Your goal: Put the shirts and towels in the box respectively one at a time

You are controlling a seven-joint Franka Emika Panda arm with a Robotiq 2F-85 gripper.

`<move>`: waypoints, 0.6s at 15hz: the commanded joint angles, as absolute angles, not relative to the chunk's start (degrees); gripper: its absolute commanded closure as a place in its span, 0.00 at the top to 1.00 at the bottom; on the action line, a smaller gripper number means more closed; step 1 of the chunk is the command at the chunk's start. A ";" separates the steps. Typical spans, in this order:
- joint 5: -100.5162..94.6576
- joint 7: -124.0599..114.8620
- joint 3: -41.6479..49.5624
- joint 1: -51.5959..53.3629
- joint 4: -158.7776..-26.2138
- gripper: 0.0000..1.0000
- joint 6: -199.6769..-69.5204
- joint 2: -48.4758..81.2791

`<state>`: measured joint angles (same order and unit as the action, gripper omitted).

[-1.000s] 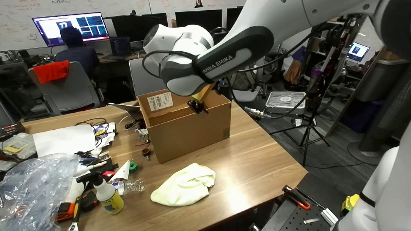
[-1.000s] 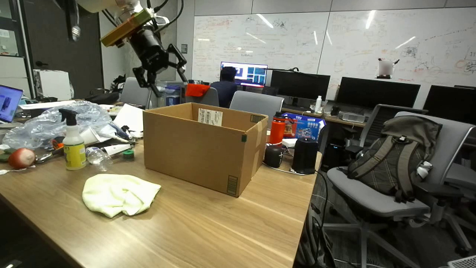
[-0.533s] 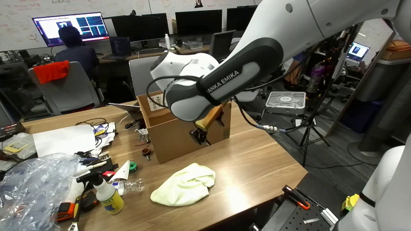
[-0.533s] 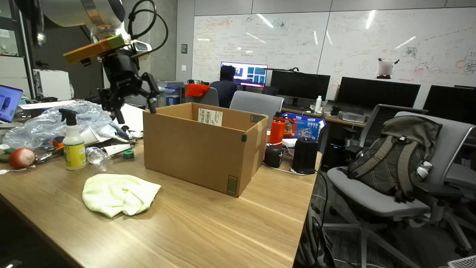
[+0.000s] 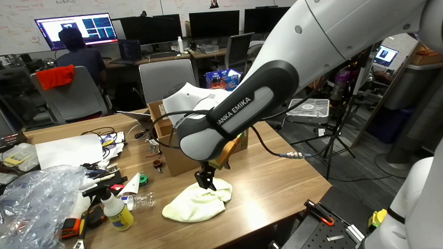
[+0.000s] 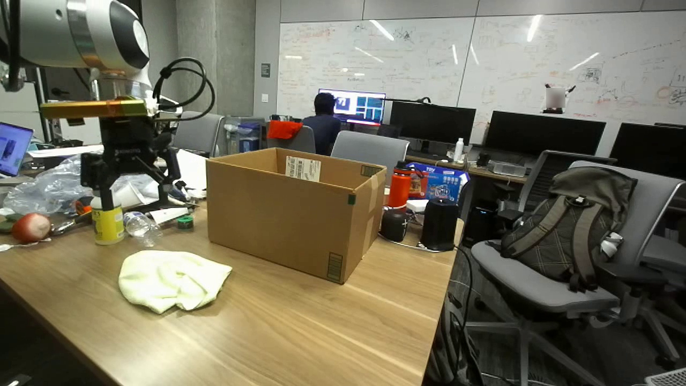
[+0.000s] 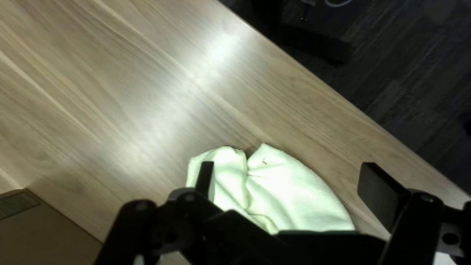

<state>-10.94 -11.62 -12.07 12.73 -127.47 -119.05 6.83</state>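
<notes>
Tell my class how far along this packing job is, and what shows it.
Done: nothing I can confirm; the bottom of the box is hidden. In hand: nothing; the open tool hangs above the cloth, gripping nothing. Left: the cloth lies on the table, needing lifting into the box.

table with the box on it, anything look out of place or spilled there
Yes, mildly: a clear plastic bottle lies on its side, as if tipped, beside the upright spray bottle, and a reddish onion-like object looks odd on a tool-strewn table. No spill shows; the box stands upright, no damage visible.
</notes>
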 commanded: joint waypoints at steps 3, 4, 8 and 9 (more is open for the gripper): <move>-6.14 -4.34 -13.54 13.59 -128.73 1.00 -127.15 9.76; -5.96 -3.70 -13.71 13.70 -128.50 1.00 -128.58 10.98; -8.33 -3.65 -13.09 14.31 -127.64 1.00 -133.99 15.50; -8.82 -3.69 -12.81 14.34 -127.16 1.00 -135.12 16.78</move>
<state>-7.74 -4.72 -13.66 13.80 -128.43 -131.61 13.87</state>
